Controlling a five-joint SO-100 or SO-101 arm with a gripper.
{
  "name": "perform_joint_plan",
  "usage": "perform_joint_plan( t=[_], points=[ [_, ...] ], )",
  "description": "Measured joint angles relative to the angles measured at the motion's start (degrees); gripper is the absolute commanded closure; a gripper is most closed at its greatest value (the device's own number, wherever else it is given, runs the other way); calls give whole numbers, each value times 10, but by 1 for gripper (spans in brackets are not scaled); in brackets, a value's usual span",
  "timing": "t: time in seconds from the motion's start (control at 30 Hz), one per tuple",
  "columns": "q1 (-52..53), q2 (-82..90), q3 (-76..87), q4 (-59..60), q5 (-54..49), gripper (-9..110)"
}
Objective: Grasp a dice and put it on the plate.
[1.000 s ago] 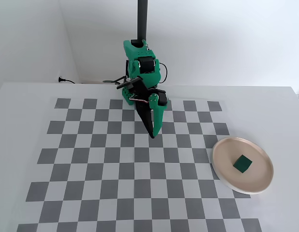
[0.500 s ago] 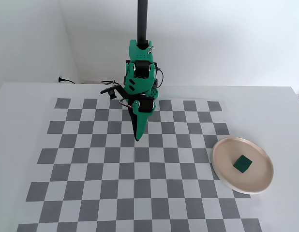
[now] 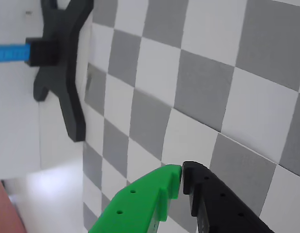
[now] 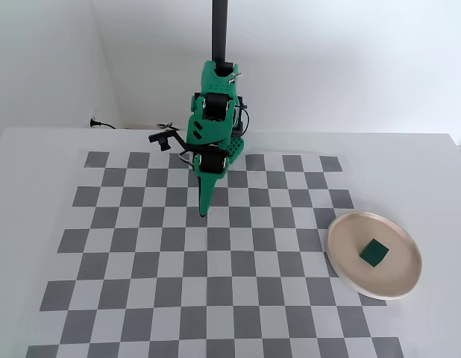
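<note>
The dice (image 4: 374,253) lies inside the plate (image 4: 345,261), a little right of its middle, resting flat on the pale floor and clear of the rim, so the placing looks done. The plate sits at the right edge of the checkerboard (image 4: 141,261) in the fixed view, partly overhanging the last column of squares, well apart from the arm (image 4: 212,127). The arm is folded back near its base at the far side of the board, with the gripper (image 4: 204,212) pointing down at the squares close in front of it; this reads as a parked pose, out of the way of the plate. In the wrist view the green finger (image 3: 140,201) and the black finger (image 3: 223,204) meet at their tips with nothing between them, so the jaws are together and empty. Below them only bare grey and white squares show. A black cross-shaped stand foot (image 3: 62,63) with a blue piece (image 3: 11,52) lies off the board's edge.
</note>
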Motion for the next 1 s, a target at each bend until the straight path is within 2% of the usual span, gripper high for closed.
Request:
perform_joint_plan(
  t=[0.4,1.0],
  points=[
    [7,0,0,75,88,106],
    [-19,0,0,78,91,106]
  ],
)
